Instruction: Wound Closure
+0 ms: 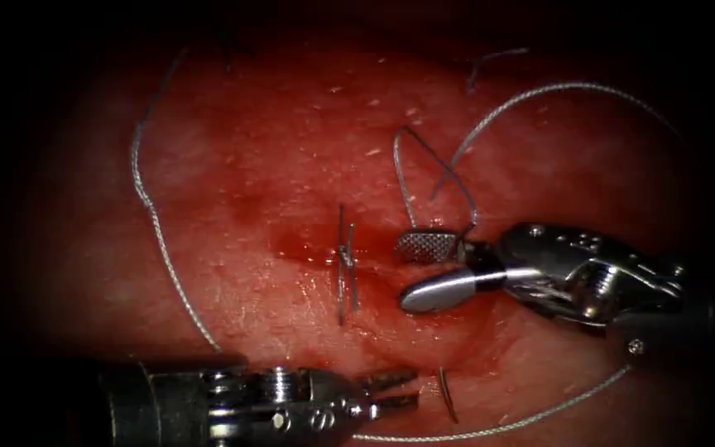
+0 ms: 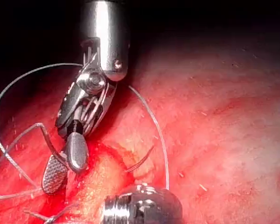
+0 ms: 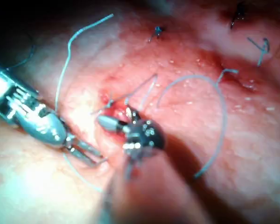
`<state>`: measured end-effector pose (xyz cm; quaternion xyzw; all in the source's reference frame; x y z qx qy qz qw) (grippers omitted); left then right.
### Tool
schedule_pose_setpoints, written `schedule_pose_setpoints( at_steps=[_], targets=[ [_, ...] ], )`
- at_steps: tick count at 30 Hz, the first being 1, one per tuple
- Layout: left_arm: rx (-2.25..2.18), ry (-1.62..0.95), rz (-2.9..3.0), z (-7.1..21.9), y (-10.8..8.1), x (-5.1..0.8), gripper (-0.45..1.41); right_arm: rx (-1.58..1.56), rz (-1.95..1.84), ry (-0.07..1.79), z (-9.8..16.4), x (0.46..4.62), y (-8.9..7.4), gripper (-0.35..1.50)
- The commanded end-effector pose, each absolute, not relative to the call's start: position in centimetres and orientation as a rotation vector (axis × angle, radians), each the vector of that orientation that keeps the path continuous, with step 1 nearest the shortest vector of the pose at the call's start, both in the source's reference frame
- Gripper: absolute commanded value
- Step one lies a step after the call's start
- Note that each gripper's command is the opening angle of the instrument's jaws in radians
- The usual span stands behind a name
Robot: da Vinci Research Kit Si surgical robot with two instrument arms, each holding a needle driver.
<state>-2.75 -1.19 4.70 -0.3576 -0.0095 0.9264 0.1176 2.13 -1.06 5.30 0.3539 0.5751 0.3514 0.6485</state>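
**Both tools at the cut, needle lying free near the left tool**

No readable writing or brand marks are seen on either tool. The surface is the tissue (image 1: 275, 165), wet and glossy with red fluid (image 1: 308, 248) pooled at the cut (image 1: 324, 257), where a tied stitch (image 1: 345, 261) with upright cut ends sits. The right tool (image 1: 419, 269), just right of the cut, has its jaws apart, holding nothing; a loop of thread (image 1: 424, 157) rises just beside its upper jaw. The left tool (image 1: 403, 391), below the cut, has its jaws slightly parted and grips nothing. The needle (image 1: 447, 393) lies on the tissue just beside its tips; how far it sits in the tissue cannot be told.
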Motion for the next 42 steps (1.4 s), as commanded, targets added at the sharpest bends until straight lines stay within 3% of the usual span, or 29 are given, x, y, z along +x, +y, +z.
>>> schedule_pose_setpoints(
  at_steps=[1,6,8,13,26,27,30,31,32,38,42],
  targets=[
    [-1.076,-0.015,2.716,4.71,-1.19,-2.81,-0.03,0.754,0.784,1.326,5.41,2.14,-1.03,1.31],
    [-1.205,0.051,2.738,4.61,-1.19,-2.83,0.02,0.656,0.753,1.335,5.42,1.98,-0.82,1.38],
    [-1.232,0.084,2.725,4.6,-1.16,-2.83,0.27,0.652,0.751,1.334,5.43,1.91,-0.79,1.33],
    [-1.346,0.206,2.625,4.55,-0.98,-2.79,0.26,0.642,0.748,1.332,5.45,1.73,-0.8,1.28],
    [-1.462,0.187,2.6,4.74,-0.87,-3.08,0.31,0.638,0.75,1.337,5.46,1.57,-0.82,1.23],
    [-1.473,0.174,2.612,4.77,-0.9,-3.12,0.37,0.636,0.751,1.336,5.46,1.57,-0.83,1.23],
    [-1.491,0.159,2.63,4.82,-0.91,-3.11,0.07,0.631,0.756,1.337,5.46,1.56,-0.83,1.2],
    [-1.493,0.148,2.621,4.82,-0.9,-3.1,-0.11,0.631,0.756,1.337,5.45,1.56,-0.83,1.18],
    [-1.492,0.129,2.609,4.83,-0.9,-3.08,-0.43,0.631,0.756,1.337,5.45,1.56,-0.83,1.18],
    [-1.485,-0.047,2.509,4.83,-0.9,-3.03,-0.45,0.631,0.756,1.342,5.41,1.53,-0.9,1.15],
    [-1.494,-0.358,2.254,4.81,-0.91,-3.05,-0.45,0.626,0.745,1.351,5.36,1.49,-0.98,1.09]
  ],
)
